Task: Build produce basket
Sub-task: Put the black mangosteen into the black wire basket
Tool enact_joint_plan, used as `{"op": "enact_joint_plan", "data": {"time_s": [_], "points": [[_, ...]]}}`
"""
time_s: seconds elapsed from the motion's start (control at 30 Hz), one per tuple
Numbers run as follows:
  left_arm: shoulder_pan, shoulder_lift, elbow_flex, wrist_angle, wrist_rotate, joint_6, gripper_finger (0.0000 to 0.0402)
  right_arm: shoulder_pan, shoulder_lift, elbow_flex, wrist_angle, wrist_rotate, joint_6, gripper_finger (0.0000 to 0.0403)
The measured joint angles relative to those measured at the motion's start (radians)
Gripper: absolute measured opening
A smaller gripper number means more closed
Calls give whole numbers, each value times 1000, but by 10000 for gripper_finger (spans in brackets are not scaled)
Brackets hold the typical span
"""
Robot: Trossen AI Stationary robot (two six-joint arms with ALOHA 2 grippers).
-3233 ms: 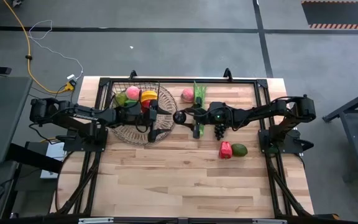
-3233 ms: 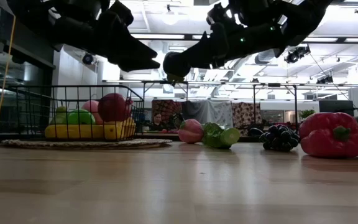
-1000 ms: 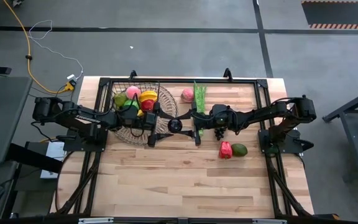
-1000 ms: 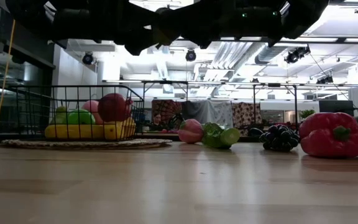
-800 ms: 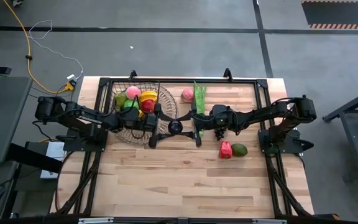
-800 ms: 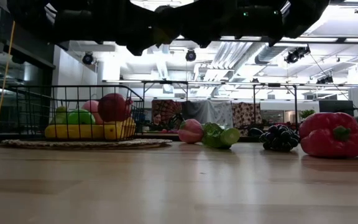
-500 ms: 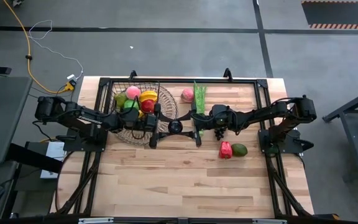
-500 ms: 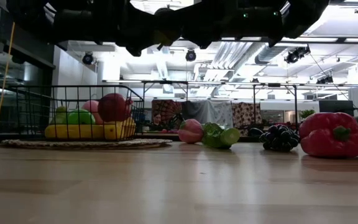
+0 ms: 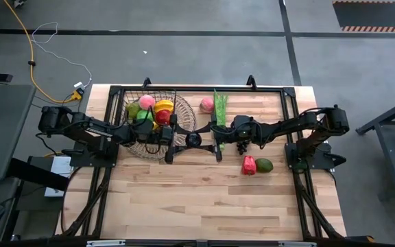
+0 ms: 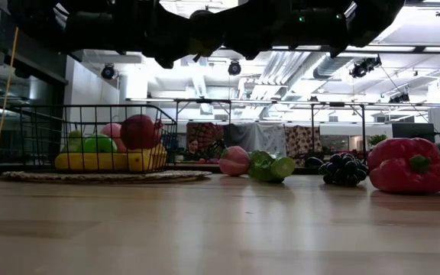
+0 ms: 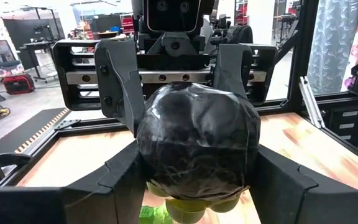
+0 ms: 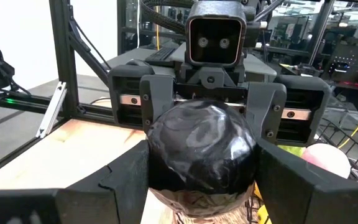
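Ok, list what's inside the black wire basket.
The basket holds a banana, green apple, red apple and peach; anything behind them is hidden.

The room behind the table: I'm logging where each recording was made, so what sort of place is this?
Probably a robotics lab or workshop in an industrial hall. The low view shows exposed ceiling ducts and metal frames; the high view shows a bare concrete floor with a yellow cable running across it.
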Motion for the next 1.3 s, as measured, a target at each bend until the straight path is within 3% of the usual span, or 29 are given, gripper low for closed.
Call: {"op": "enact_joint_plan", "data": {"time_s": [0.6, 0.77, 1.0, 1.3], "points": [[1, 0, 1, 0, -5, 6, 219, -2, 0, 0, 3, 0, -20, 238], [2, -2, 1, 0, -22, 7, 219, -2, 0, 0, 4, 15, 4, 282], [2, -14, 5, -45, -89, 28, 219, 13, 2, 0, 2, 147, -9, 370], [2, -136, 5, -256, -154, 58, 222, 11, -53, 0, -46, 197, -88, 389]]}}
